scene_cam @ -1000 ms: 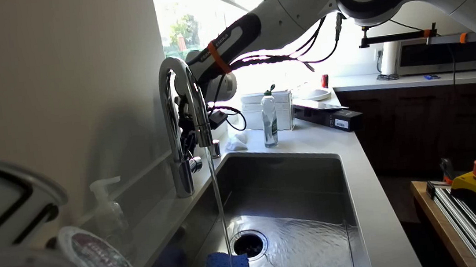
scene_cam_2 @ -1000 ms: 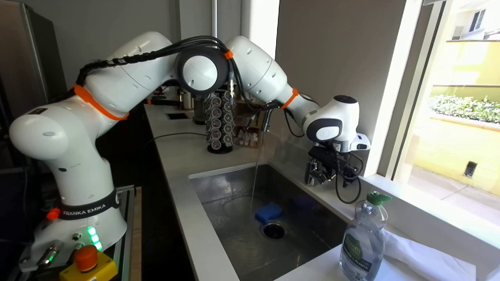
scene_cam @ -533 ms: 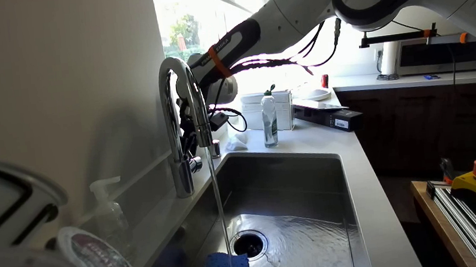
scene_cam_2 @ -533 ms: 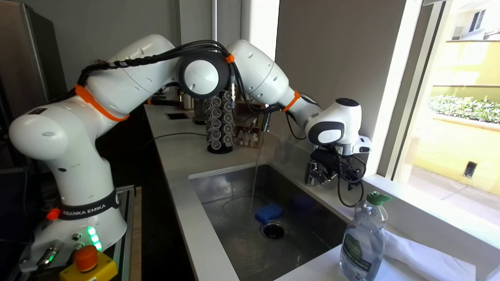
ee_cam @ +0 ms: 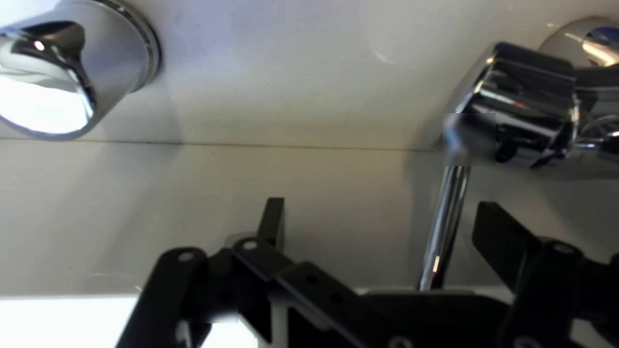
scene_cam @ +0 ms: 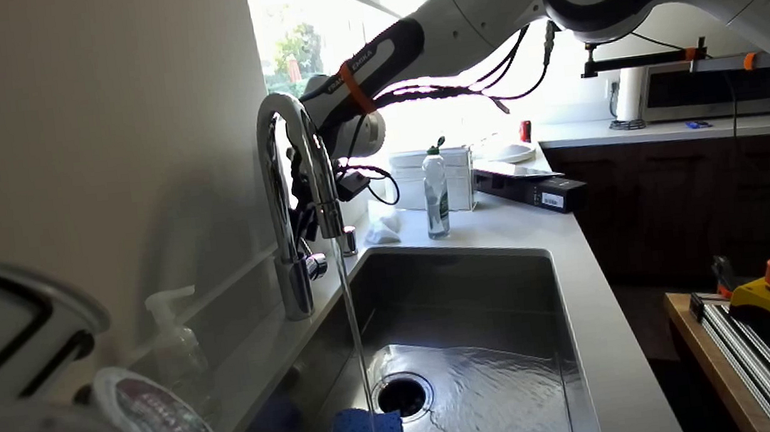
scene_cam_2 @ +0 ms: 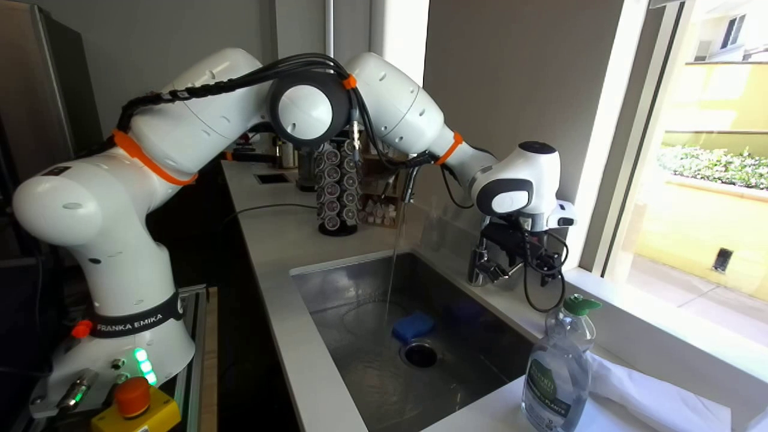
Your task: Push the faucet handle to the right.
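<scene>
The faucet handle [ee_cam: 445, 229] is a thin chrome lever jutting from the chrome knob [ee_cam: 522, 104] on the faucet's side. It also shows beside the knob in an exterior view [scene_cam_2: 514, 268]. The tall chrome faucet [scene_cam: 274, 185] stands behind the sink, and water runs from its spout. My gripper [ee_cam: 380, 210] is open. In the wrist view the lever passes between the fingers, nearer the right-hand finger, with a visible gap to both. I cannot tell the depth between them. In an exterior view the gripper [scene_cam: 303, 221] is partly hidden behind the spout.
A short chrome cylinder [ee_cam: 111, 58] stands on the counter near the faucet. The sink [scene_cam_2: 360, 408] holds a blue sponge [scene_cam_2: 413, 326]. A soap bottle [scene_cam_2: 558, 372] and white cloth or paper [scene_cam_2: 654, 390] are close by. The wall and window ledge lie behind the gripper.
The hand dipped slightly, then rose, and has shifted a little away from the faucet body toward the window. More of the lever now shows in an exterior view. The water still runs.
</scene>
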`<state>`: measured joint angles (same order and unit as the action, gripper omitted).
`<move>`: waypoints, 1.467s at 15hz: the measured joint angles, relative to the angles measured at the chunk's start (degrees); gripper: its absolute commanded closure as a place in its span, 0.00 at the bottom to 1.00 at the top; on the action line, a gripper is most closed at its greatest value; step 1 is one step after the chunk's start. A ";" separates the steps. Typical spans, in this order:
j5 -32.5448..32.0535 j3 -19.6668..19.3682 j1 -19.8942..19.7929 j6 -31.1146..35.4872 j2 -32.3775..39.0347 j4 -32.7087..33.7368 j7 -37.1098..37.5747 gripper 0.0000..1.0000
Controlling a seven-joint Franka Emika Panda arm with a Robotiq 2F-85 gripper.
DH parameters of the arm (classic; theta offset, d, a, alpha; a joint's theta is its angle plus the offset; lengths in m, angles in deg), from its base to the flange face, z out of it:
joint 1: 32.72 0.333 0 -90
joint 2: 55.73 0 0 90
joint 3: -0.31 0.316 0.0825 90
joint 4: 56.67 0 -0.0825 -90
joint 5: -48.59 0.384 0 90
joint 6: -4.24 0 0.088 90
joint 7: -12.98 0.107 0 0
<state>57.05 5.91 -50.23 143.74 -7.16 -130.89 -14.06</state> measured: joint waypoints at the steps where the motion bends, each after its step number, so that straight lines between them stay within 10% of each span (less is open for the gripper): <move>1: 0.03 0.03 -0.23 0.00 -0.49 -0.17 0.00 0.00; 22: 0.56 -2.15 -1.45 -5.47 -16.86 -12.49 -0.73 0.00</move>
<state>57.61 3.76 -51.68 138.26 -24.02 -143.38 -14.79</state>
